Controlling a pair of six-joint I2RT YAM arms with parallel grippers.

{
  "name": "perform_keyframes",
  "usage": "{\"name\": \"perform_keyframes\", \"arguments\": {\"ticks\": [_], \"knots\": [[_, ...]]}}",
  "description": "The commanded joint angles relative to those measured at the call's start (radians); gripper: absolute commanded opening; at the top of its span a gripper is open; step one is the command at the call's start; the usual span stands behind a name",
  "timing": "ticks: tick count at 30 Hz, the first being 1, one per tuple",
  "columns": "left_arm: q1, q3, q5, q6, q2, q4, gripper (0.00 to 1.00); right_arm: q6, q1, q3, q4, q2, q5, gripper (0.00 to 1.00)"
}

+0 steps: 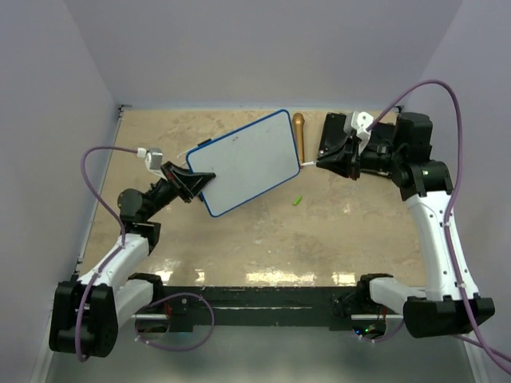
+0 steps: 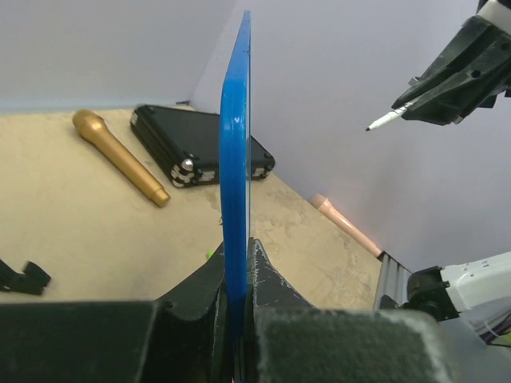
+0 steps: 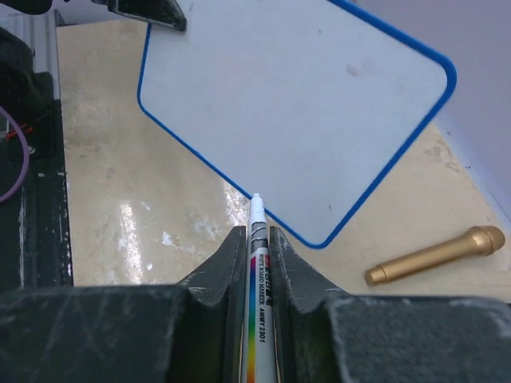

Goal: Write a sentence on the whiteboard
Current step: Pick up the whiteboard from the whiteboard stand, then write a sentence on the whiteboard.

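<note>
The left claw [image 2: 237, 275] is pressed together on one short end of the whiteboard [image 1: 247, 162] and appears to hold it raised off the worktop [image 1: 239, 247]. In the top view the board's long axis runs from about 8 o'clock, where that claw grips, to 2 o'clock. The right claw [image 3: 257, 239] pinches a whiteboard marker [image 3: 257, 275] lengthwise, tip leading.

From the right claw the board lies at 9 o'clock in the top view, and the marker points that way, its tip just beside the board's far short end, near the 4 o'clock corner. In the left wrist view the board is edge-on and the marker tip hangs in the air, apart from the writing side, so nothing touches yet. The right arm is the writing one. Judging by this, its next move is a short advance towards 9 o'clock onto the white face, then strokes along the long axis while the left claw braces the board.

A gold microphone [image 1: 299, 132] and a black case [image 2: 200, 144] lie at the board's 2 o'clock end.
</note>
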Motion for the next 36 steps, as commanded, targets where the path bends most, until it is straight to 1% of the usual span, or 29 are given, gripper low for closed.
{"name": "perform_keyframes", "arguments": {"ticks": [1,3,5,8,11,13,16,21,28,32,36], "knots": [[-0.128,-0.031,-0.206,-0.014,-0.054,0.055,0.0,-0.091,0.054,-0.004,-0.132,-0.064,0.04,0.0],[-0.173,-0.043,-0.237,-0.012,-0.057,0.013,0.0,-0.072,0.091,-0.032,-0.108,-0.093,0.056,0.0],[-0.231,-0.062,-0.277,-0.022,-0.062,0.017,0.0,-0.071,0.112,-0.044,-0.089,-0.108,0.066,0.0],[-0.297,-0.102,-0.337,-0.048,-0.057,0.078,0.0,-0.083,0.146,-0.044,-0.097,-0.113,0.074,0.0],[-0.366,-0.122,-0.398,-0.057,-0.032,0.104,0.0,-0.095,0.172,-0.038,-0.1,-0.102,0.094,0.0],[-0.417,-0.131,-0.447,-0.062,0.004,0.137,0.0,-0.106,0.192,-0.05,-0.091,-0.099,0.112,0.0],[-0.474,-0.129,-0.484,-0.048,0.072,0.19,0.0,-0.112,0.214,-0.087,-0.054,-0.105,0.131,0.0],[-0.518,-0.117,-0.504,0.01,0.167,0.229,0.0,-0.132,0.226,-0.136,-0.029,-0.102,0.14,0.0],[-0.544,-0.125,-0.549,0.064,0.201,0.226,0.0,-0.149,0.229,-0.199,0.02,-0.119,0.129,0.0],[-0.555,-0.126,-0.536,0.09,0.216,0.224,0.0,-0.135,0.229,-0.241,0.049,-0.122,0.12,0.0],[-0.557,-0.138,-0.518,0.105,0.254,0.265,0.0,-0.13,0.229,-0.256,0.067,-0.118,0.117,0.0]]}}
